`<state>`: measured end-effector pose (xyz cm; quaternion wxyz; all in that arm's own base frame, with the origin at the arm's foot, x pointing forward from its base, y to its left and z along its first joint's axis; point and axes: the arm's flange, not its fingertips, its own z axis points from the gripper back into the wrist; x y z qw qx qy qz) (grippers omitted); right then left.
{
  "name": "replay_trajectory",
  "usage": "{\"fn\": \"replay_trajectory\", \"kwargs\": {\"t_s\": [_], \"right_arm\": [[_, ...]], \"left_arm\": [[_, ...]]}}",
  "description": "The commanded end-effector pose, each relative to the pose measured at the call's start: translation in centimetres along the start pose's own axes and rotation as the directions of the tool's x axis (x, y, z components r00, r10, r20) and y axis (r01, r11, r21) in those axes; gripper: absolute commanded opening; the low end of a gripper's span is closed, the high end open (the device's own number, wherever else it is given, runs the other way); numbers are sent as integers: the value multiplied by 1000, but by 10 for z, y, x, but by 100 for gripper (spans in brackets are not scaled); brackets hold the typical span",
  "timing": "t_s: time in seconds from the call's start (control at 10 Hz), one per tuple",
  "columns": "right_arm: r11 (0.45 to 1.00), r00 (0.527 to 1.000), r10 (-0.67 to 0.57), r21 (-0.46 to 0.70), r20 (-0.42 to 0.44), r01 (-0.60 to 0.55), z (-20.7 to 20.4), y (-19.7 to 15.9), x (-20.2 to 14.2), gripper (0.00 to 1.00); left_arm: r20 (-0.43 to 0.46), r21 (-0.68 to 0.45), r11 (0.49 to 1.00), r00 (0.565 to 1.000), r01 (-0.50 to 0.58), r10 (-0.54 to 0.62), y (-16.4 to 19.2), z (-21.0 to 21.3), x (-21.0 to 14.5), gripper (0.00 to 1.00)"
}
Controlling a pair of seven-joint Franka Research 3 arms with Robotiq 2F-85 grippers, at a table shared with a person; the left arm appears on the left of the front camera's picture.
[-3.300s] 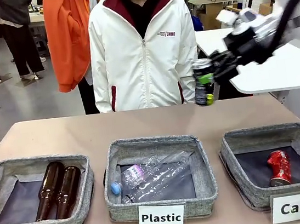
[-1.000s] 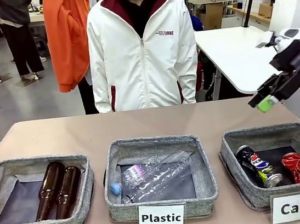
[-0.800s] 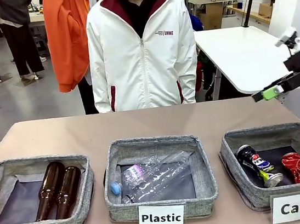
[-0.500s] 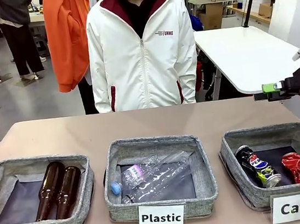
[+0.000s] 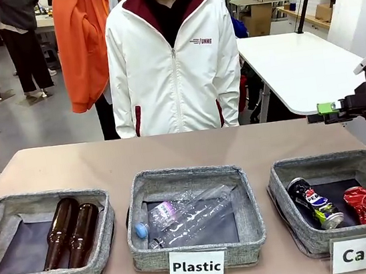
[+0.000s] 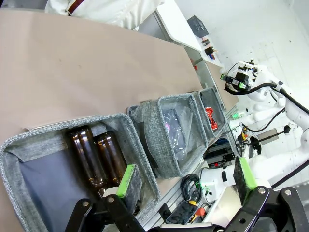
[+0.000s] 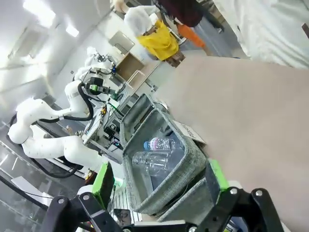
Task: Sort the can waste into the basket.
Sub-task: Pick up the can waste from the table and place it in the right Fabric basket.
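Above the Bottle basket (image 6: 58, 159), the left claw (image 6: 186, 181) stands spread wide, holding nothing. In the Can basket (image 5: 297, 237) lie the black can (image 5: 315, 203) and red can (image 5: 360, 204) (both on their sides). Above it, the right claw (image 5: 328, 110) is spread, empty.

Front view: bright, even overhead indoor light, soft short shadows only inside the baskets and under their rims. Worktop (image 5: 105, 162) evenly lit, matte, no glare. Foreground sharp, labels readable; background at upper left slightly soft.

Left wrist view: strong wide-angle bend, worktop edge tilts and curves; white wall at upper right near blown out. Faint sheen on the brown bottles (image 6: 99, 157). End effector fingers (image 6: 128, 180) at bottom edge soft, close to lens.

Right wrist view: ceiling lights at upper left overexposed, hazy bloom around them. Upper right soft, smeared. Heavy edge distortion.
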<state>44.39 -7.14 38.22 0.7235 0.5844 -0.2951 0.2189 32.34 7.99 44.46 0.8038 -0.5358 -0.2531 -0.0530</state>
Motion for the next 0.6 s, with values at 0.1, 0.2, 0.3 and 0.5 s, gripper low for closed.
{"fn": "replay_trajectory", "kwargs": {"t_s": [0.1, 0.2, 0.3, 0.5], "right_arm": [[1000, 1000, -1, -4, -6, 1, 5, 0, 1, 100], [1000, 1000, -1, -4, -6, 1, 5, 0, 1, 100], [1000, 1000, -1, -4, -6, 1, 5, 0, 1, 100], [1000, 1000, -1, -4, -6, 1, 5, 0, 1, 100]], "left_arm": [[-8, 2, 1000, 1000, -7, 7, -2, 3, 0, 100], [-8, 2, 1000, 1000, -7, 7, -2, 3, 0, 100], [-8, 2, 1000, 1000, -7, 7, -2, 3, 0, 100], [-8, 2, 1000, 1000, -7, 7, -2, 3, 0, 100]]}}
